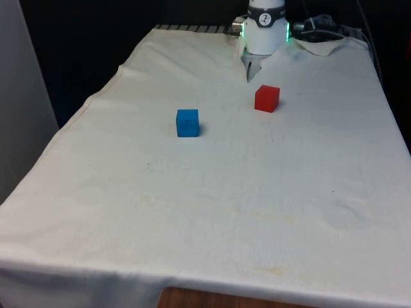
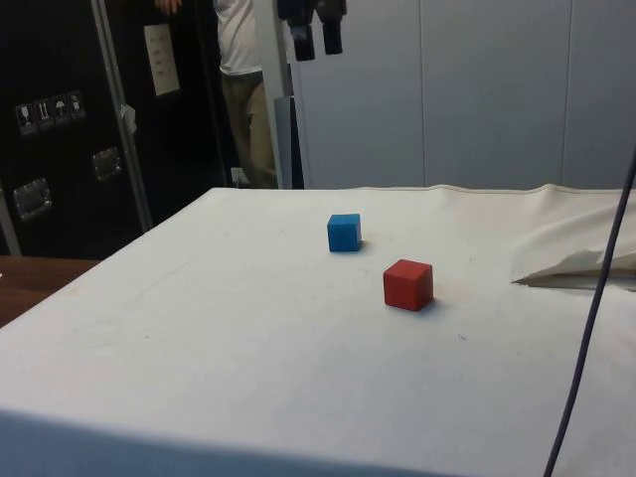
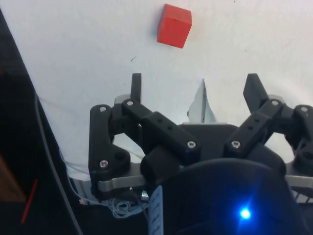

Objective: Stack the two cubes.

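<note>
Cubes sat apart on the white cloth (image 1: 192, 212), the blue cube (image 1: 187, 122) to the front view's left of the red cube (image 1: 266, 98), neither stacked nor gripped, while the gripper (image 3: 193, 88) hung high above, fingers spread and empty.

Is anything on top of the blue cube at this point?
No. The blue cube has a bare top and stands alone on the white cloth, apart from the red cube. The hand hangs open, high above the table.

Gripper (image 3: 194, 88) raised high, fingers (image 2: 302, 44) spread apart, pointing down, holding nothing
</note>
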`<action>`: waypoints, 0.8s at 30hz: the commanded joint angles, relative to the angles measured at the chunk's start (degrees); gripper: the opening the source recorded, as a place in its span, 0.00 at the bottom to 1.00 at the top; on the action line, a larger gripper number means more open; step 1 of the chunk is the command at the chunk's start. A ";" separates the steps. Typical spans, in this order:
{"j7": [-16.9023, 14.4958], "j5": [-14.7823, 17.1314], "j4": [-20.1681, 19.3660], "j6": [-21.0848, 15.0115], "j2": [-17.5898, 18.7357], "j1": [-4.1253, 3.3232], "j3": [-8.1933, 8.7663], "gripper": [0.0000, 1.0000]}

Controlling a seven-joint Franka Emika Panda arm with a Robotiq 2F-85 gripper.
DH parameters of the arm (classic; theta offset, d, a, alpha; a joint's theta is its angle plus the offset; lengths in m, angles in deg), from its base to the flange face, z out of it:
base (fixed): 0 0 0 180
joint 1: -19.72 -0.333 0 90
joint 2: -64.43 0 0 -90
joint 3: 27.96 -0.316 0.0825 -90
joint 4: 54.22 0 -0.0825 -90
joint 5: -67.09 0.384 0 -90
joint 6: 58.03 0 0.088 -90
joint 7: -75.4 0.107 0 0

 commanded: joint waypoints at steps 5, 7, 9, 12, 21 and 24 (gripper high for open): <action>1.89 -0.57 -1.20 -1.03 -0.74 0.17 -0.17 1.00; 2.69 -0.80 -1.83 -1.20 -1.20 0.17 -0.23 1.00; 3.15 -0.97 -2.35 -1.32 -1.66 0.11 -0.34 1.00; 3.78 -1.32 -3.38 -1.72 -2.58 0.06 -0.69 1.00; 5.96 -2.46 -6.42 -3.09 -5.16 0.11 -1.66 1.00; 6.65 -2.75 -7.22 -3.44 -5.84 0.17 -1.95 1.00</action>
